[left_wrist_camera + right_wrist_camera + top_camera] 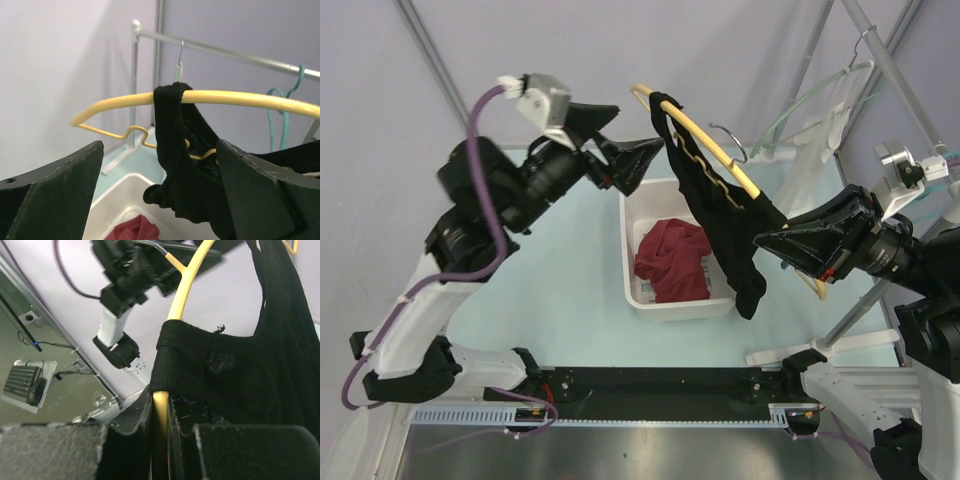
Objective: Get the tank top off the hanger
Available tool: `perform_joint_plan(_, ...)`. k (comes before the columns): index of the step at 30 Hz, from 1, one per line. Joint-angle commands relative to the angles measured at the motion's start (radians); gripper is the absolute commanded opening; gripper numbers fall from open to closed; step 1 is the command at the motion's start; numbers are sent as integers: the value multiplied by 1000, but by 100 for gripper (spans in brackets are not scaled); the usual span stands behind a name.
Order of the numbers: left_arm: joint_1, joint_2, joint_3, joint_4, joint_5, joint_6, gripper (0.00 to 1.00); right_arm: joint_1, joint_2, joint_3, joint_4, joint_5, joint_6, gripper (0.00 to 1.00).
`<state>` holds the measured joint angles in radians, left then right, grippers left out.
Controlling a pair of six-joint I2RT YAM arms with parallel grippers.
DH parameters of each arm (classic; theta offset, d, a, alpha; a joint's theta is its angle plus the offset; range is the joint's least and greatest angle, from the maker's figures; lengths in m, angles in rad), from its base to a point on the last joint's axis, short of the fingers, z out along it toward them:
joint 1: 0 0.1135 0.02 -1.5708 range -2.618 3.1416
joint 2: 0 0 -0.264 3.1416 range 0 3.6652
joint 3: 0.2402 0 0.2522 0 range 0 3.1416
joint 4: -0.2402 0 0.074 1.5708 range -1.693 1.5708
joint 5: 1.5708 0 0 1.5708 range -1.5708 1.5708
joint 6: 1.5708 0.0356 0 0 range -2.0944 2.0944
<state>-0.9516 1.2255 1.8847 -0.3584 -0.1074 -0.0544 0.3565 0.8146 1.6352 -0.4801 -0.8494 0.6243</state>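
Note:
A black tank top (715, 200) hangs from a yellow hanger (705, 135) that is held up in the air over the table. My right gripper (768, 240) is shut on the hanger's lower right end; in the right wrist view the yellow bar (182, 295) runs between its pads, with the top's ribbed hem (240, 370) just above the gripper (161, 410). My left gripper (640, 128) is open at the hanger's upper left end. In the left wrist view the strap (172, 130) drapes over the bar (240, 97) between the spread fingers (60, 190) without touching them.
A white bin (630, 250) holding a red garment (670, 260) sits on the table below the hanger. A metal clothes rack (880, 60) with teal hangers (810, 100) stands at the back right; its rail (225, 52) shows behind the yellow hanger.

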Motion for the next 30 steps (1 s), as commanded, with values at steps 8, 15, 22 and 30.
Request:
perform_joint_plan(8, 99, 84, -1, 75, 216, -107, 73, 1, -34, -31, 172, -99, 71, 0)
perform_joint_plan(15, 128, 74, -12, 108, 278, -125, 19, 2, -46, -47, 118, -108, 48, 0)
perform_joint_plan(22, 168, 49, 13, 88, 169, -85, 0, 1, -69, -51, -75, -115, -64, 0)
perform_joint_plan(30, 284, 95, -1, 39, 109, -105, 0, 2, -161, -60, -172, -169, -75, 0)
